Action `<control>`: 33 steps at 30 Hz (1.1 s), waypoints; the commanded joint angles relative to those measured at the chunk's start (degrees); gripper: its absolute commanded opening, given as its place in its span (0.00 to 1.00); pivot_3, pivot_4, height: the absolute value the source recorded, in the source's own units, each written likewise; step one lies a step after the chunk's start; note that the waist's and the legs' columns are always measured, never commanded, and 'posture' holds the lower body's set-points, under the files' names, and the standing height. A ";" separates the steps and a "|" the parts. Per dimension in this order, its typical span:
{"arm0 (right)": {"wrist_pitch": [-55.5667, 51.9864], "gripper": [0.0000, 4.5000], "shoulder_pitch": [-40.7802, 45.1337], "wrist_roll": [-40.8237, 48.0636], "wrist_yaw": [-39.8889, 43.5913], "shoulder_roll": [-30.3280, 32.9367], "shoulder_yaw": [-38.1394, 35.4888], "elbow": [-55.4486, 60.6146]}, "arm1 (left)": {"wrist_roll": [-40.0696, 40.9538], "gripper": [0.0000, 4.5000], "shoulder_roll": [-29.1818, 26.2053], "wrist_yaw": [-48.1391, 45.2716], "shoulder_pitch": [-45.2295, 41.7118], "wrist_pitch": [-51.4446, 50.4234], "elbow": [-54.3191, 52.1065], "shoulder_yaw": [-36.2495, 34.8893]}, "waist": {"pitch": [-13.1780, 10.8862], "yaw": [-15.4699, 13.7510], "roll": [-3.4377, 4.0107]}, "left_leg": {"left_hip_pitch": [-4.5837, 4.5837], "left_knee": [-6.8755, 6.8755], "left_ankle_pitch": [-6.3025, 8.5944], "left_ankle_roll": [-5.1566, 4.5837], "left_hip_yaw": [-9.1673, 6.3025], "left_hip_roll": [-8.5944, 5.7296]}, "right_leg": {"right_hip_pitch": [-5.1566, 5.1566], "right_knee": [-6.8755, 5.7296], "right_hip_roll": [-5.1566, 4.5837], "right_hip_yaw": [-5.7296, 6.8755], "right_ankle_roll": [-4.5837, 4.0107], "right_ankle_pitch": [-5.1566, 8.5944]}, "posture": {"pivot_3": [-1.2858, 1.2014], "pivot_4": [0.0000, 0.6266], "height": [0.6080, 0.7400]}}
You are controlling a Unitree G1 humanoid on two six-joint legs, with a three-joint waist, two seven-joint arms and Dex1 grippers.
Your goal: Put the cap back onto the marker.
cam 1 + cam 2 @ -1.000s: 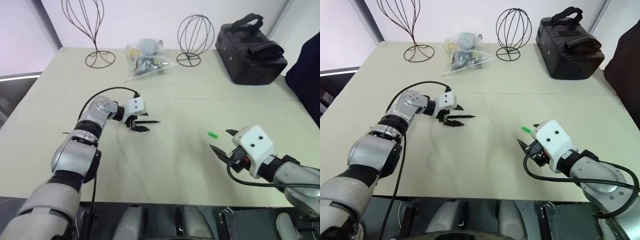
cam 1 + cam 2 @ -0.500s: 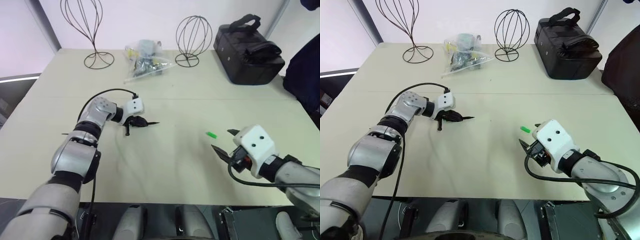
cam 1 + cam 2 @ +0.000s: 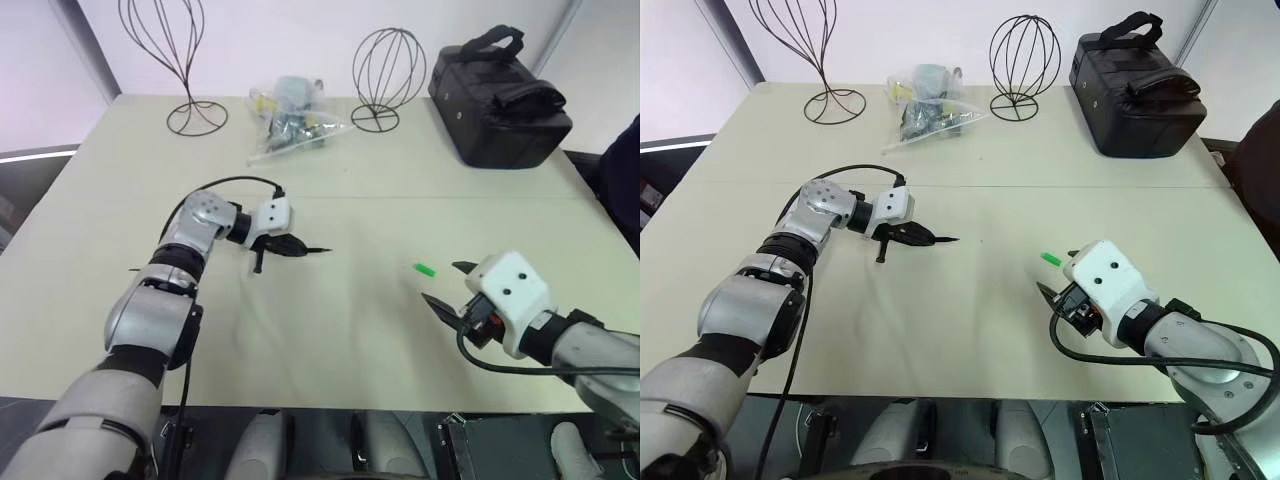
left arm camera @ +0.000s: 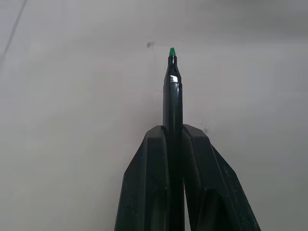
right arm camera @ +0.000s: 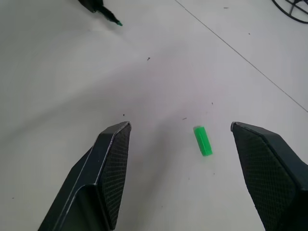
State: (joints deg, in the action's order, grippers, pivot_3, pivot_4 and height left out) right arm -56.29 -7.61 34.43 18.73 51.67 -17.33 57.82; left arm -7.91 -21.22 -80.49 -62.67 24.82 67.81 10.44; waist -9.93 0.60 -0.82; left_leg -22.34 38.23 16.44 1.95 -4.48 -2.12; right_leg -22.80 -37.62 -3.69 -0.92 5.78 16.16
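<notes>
Marker (image 4: 172, 103) pinched tight in left pincer (image 3: 282, 246), tip out. Right pincer (image 5: 180, 159) open wide — cap (image 5: 202, 140) on bench (image 3: 350, 320) at its 12 o'clock. Small cap could roll or slip away when grabbed.

Left arm reaching forward over the table, left gripper (image 3: 283, 247) pointing toward the robot's right and slightly down, fingers (image 4: 149, 192) clamping together, right arm sitting low and near, right gripper (image 5: 192, 159) holding its fingers wide apart
</notes>
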 commanded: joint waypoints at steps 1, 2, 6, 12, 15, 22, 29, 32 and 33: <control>2.61 0.75 0.52 -1.83 2.82 0.98 -0.94 -2.35 | 2.30 0.00 -0.71 -2.31 -0.85 1.70 -3.95 -0.96 | 0.00 0.04 0.00 | 0.00 0.00 0.00 0.00 0.00 0.00 | 0.00 0.00 0.00 0.00 0.00 0.00 | 0.52 0.24 1.00; 3.63 0.75 0.52 -2.27 3.88 0.88 -0.89 -3.85 | 2.64 0.00 -0.85 -2.91 -0.78 1.76 -4.96 -0.98 | 0.00 0.04 0.00 | 0.00 0.00 0.00 0.00 0.01 0.00 | 0.00 0.00 0.00 0.00 0.00 0.00 | 0.52 0.24 1.00; 9.37 0.75 1.82 -4.69 8.86 1.03 -0.12 -12.07 | 4.65 0.00 -1.32 -5.22 -0.35 0.42 -10.10 -1.21 | -0.01 0.12 0.00 | 0.00 0.00 0.00 0.00 0.01 -0.01 | 0.00 0.00 0.01 0.00 0.00 0.00 | 0.52 0.24 1.00; 18.95 0.75 8.52 -8.76 17.25 1.11 4.53 -28.82 | 8.18 0.00 -2.36 -7.60 2.17 -6.05 -21.27 -0.84 | -0.02 0.35 0.02 | 0.02 0.00 0.00 0.00 0.02 0.01 | 0.00 0.00 0.02 -0.02 0.00 0.00 | 0.52 0.24 1.00; 21.58 0.75 11.78 -10.05 19.58 0.05 7.06 -34.63 | 9.19 0.00 -2.92 -7.25 3.29 -8.87 -24.88 -0.74 | -0.02 0.28 0.03 | 0.02 0.00 0.00 0.00 0.02 0.03 | -0.02 -0.02 0.02 -0.03 0.00 0.00 | 0.52 0.24 1.00; 25.08 0.75 17.77 -13.18 22.11 -4.64 13.57 -43.56 | 9.74 0.00 -4.78 -5.98 5.30 -12.14 -29.53 -0.30 | -0.03 0.26 0.05 | 0.00 -0.01 0.00 0.01 0.02 0.04 | -0.06 -0.02 0.03 -0.04 0.00 0.00 | 0.52 0.24 1.00; 27.73 0.75 18.93 -15.94 23.67 -7.58 16.25 -48.23 | 10.00 0.00 -5.88 -5.27 6.25 -13.82 -32.24 -0.18 | -0.03 0.12 0.05 | -0.03 0.00 -0.01 0.01 0.03 0.02 | -0.10 -0.03 0.00 -0.06 0.00 0.00 | 0.52 0.24 1.00; 28.86 0.75 19.00 -16.97 24.38 -7.89 16.41 -49.97 | 10.10 0.00 -6.17 -5.15 6.57 -14.20 -33.05 -0.09 | -0.03 0.15 0.05 | -0.03 0.00 -0.01 0.01 0.03 0.02 | -0.10 -0.03 0.00 -0.06 0.00 0.00 | 0.52 0.24 1.00; 29.06 0.75 19.03 -17.11 24.56 -7.97 16.32 -50.29 | 10.13 0.00 -6.24 -5.10 6.63 -14.36 -33.26 -0.09 | -0.03 0.17 0.06 | -0.03 0.00 -0.01 0.01 0.03 0.02 | -0.11 -0.04 0.00 -0.06 0.00 0.00 | 0.52 0.24 1.00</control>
State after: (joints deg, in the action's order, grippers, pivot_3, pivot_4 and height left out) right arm -28.64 10.40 17.95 42.86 43.77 -0.31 7.41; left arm 1.10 -26.85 -85.98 -55.86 10.50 36.68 10.46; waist -9.96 0.77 -0.77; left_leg -22.37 38.23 16.43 1.96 -4.45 -2.10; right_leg -22.91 -37.65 -3.68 -0.98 5.78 16.16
